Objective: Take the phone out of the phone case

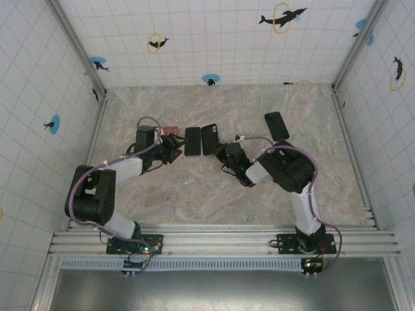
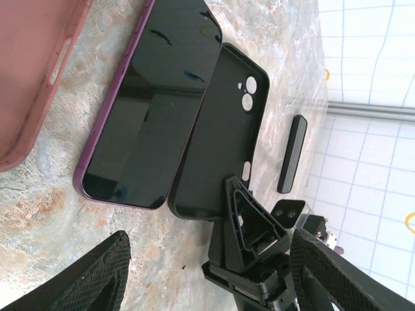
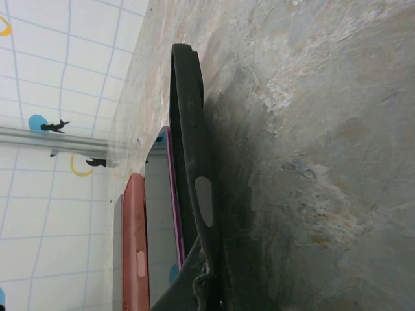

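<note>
The phone [image 2: 152, 103], purple-rimmed and screen up, is lying flat on the tabletop [image 2: 39, 207] in the upper middle of the left wrist view. Its long edge is touching the black phone case [image 2: 217, 136] just to its right. The case is showing its empty inside and camera cutouts, so the phone is looking already free.

The right gripper [image 2: 251, 223] is meeting the case's lower end and seems to be clamped on that rim, though the contact is partly hidden. The left gripper [image 1: 170, 150] is hanging just short of the phone's near end, its fingers [image 2: 97, 278] spread wide and holding nothing.

To finish well, I judge the right gripper should be tipping the rim up slightly, then drawing the case toward the right of the top view, so the touching edges are not dragging the phone along. The left gripper could be steadying the phone from above. A pink case [image 2: 32, 78] and a 2nd dark phone [image 1: 277, 125] are lying nearby and need no handling.
</note>
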Action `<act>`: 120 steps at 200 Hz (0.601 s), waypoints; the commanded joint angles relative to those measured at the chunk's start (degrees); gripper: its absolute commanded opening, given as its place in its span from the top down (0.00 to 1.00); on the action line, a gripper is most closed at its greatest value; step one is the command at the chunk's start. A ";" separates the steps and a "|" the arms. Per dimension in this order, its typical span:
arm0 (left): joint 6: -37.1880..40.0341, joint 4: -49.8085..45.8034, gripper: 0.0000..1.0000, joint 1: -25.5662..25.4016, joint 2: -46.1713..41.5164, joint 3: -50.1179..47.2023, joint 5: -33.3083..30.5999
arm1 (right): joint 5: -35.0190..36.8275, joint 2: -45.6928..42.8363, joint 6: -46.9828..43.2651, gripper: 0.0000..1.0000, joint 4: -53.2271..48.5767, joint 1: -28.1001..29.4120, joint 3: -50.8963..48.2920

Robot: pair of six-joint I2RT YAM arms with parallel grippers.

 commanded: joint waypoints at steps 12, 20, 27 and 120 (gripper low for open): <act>1.35 -1.72 0.32 0.36 -1.65 0.46 0.97 | -0.14 0.83 -1.32 0.86 -1.44 0.72 2.02; 1.44 -1.77 0.32 0.38 -1.67 0.39 1.05 | -0.10 0.45 -2.14 0.84 -2.21 0.68 1.98; 1.49 -1.55 0.32 0.36 -1.59 0.35 1.06 | 0.10 0.07 -2.92 0.81 -2.86 0.72 1.81; 1.56 -0.48 0.32 0.36 -1.84 -0.09 2.33 | 3.26 -9.23 -21.16 0.46 -20.75 0.35 3.85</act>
